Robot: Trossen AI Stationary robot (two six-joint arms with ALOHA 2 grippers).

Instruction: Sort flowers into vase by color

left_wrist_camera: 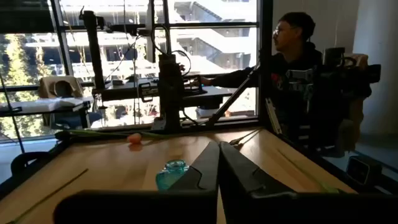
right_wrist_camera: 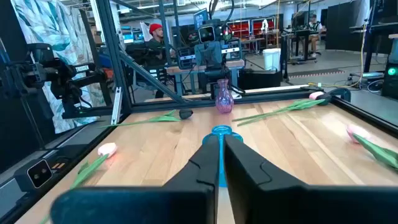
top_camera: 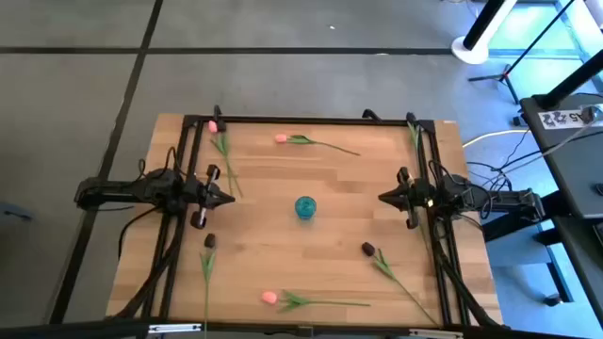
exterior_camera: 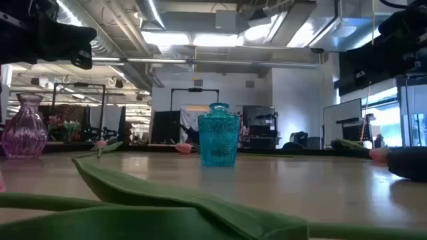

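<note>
Both my claws are closed and empty: the left gripper (top_camera: 229, 199) at mid-left, the right gripper (top_camera: 383, 198) at mid-right. The flowers (top_camera: 316, 142) lie scattered along the picture's upper and lower parts, the blue vase (top_camera: 305, 207) at centre. Thin stems flat on wood could slip my pinch, and a careless reach might topple that vase.

One camera looks straight down on the whole table (top_camera: 311, 245), another sits level at tabletop height, and each wrist camera peers past its own claw toward the opposite arm, all four sharing the blue vase (top_camera: 304, 207) ahead of both claws.
</note>
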